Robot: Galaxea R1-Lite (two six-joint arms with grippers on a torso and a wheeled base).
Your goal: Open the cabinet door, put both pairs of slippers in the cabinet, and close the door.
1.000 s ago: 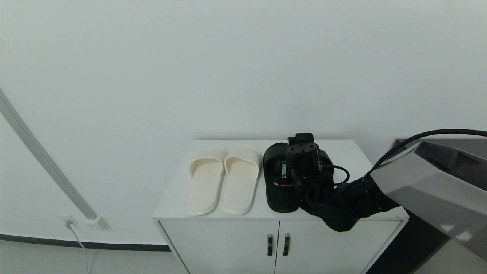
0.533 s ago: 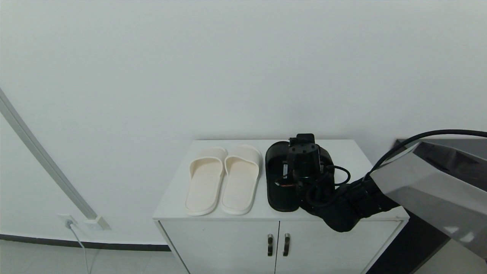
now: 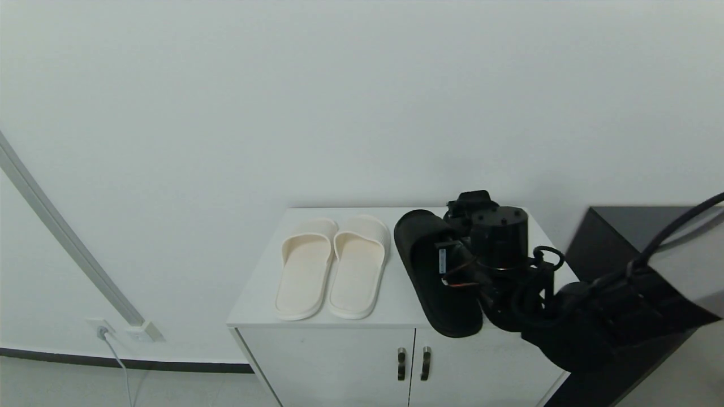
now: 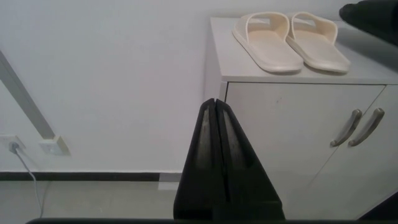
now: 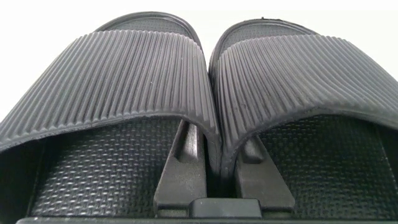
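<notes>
Right gripper (image 5: pixel 214 149) pinching together the inner straps of a pair of black ribbed rubber slippers (image 3: pixel 438 277), right of centre in the head view, their near end past the front edge of the white two-door cabinet (image 3: pixel 317 362), whose doors are closed. A pair of cream rubber slippers (image 3: pixel 331 265) lies flat on top, at centre. Left gripper (image 4: pixel 215 109): fingers pressed together.

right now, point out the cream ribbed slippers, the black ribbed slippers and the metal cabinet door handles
cream ribbed slippers (image 3: pixel 355 274): head view, one slipper's footbed
black ribbed slippers (image 3: pixel 447 305): head view, footbed
metal cabinet door handles (image 3: pixel 401 363): head view, left handle
</notes>
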